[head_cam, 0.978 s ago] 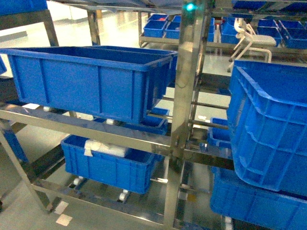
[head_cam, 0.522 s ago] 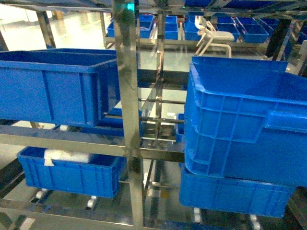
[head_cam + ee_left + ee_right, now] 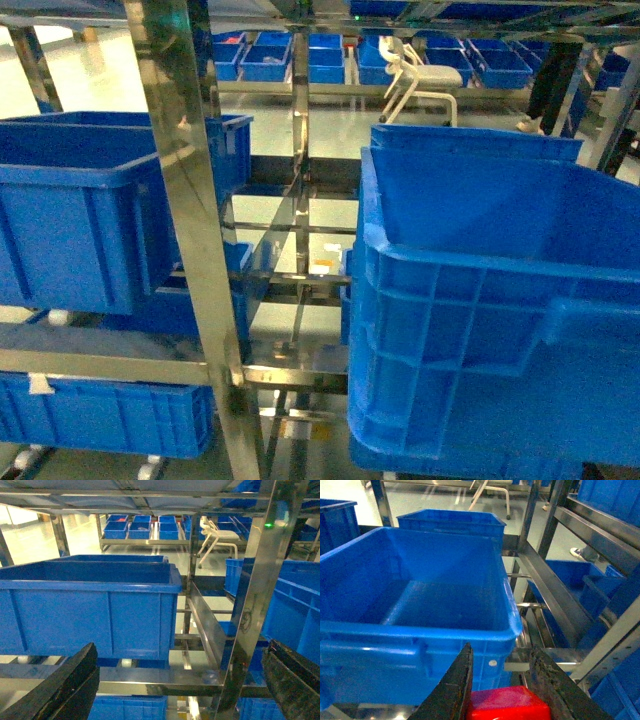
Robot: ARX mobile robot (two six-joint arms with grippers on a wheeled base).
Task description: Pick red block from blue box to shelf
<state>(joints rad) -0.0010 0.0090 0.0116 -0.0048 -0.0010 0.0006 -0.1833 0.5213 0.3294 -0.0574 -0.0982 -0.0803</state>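
Note:
The red block [image 3: 507,704] shows only in the right wrist view, at the bottom edge, with my right gripper [image 3: 502,680] shut on it. Just beyond it is the rim of a bright blue crate [image 3: 420,630] standing on the shelf [image 3: 555,590]. My left gripper [image 3: 175,690] is open, its two black fingers [image 3: 55,690] far apart with nothing between them, facing a steel upright [image 3: 260,605] of the shelf. In the head view the shelf [image 3: 190,250] fills the frame and neither gripper appears. The blue box is out of view.
Bright blue ribbed crates sit on the tiers: one at left [image 3: 70,210], a large one close at right [image 3: 480,330], others below [image 3: 100,415]. A white chair [image 3: 415,75] and more racks of blue crates [image 3: 290,55] stand behind.
The head view has swung to the right. The steel upright has slid from centre-right to the left, and the right-hand crate now looms larger and nearer.

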